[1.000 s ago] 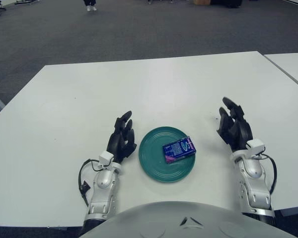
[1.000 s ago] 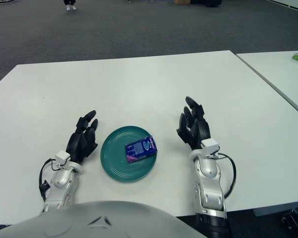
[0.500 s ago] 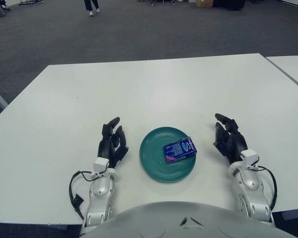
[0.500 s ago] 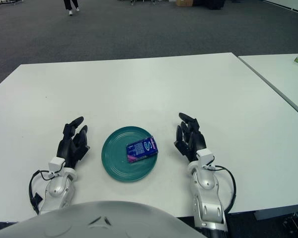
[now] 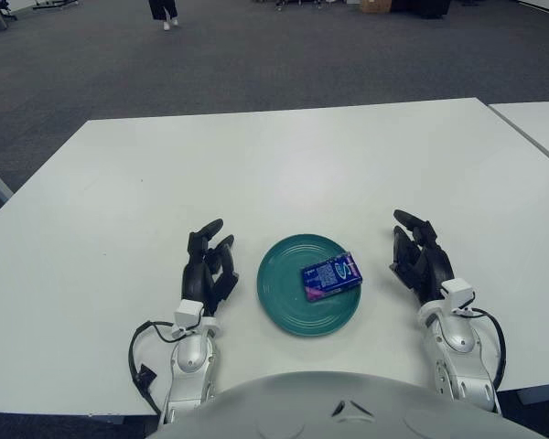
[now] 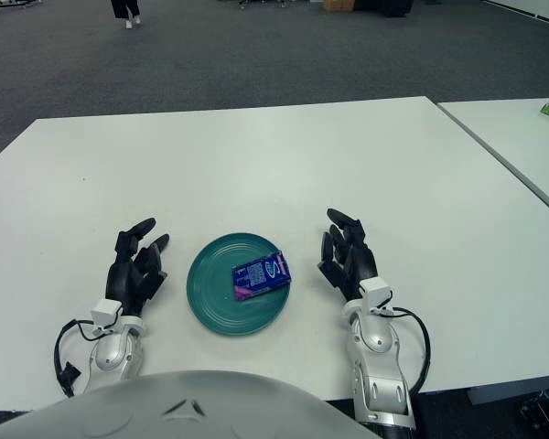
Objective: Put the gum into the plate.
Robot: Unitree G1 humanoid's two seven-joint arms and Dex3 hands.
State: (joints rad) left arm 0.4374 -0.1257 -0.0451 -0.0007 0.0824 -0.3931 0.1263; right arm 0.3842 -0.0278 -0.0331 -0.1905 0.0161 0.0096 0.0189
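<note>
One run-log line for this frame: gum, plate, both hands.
gum: in plate, right side | plate: on table | left hand: open, left of plate | right hand: open, right of plate

We see a broad white rectangular table filling most of the view. To its right stands a second white table, right up against it. Beyond both, dark grey carpet stretches far, where a person's legs show at the upper left.

print on the blue gum pack, too small to read
</note>
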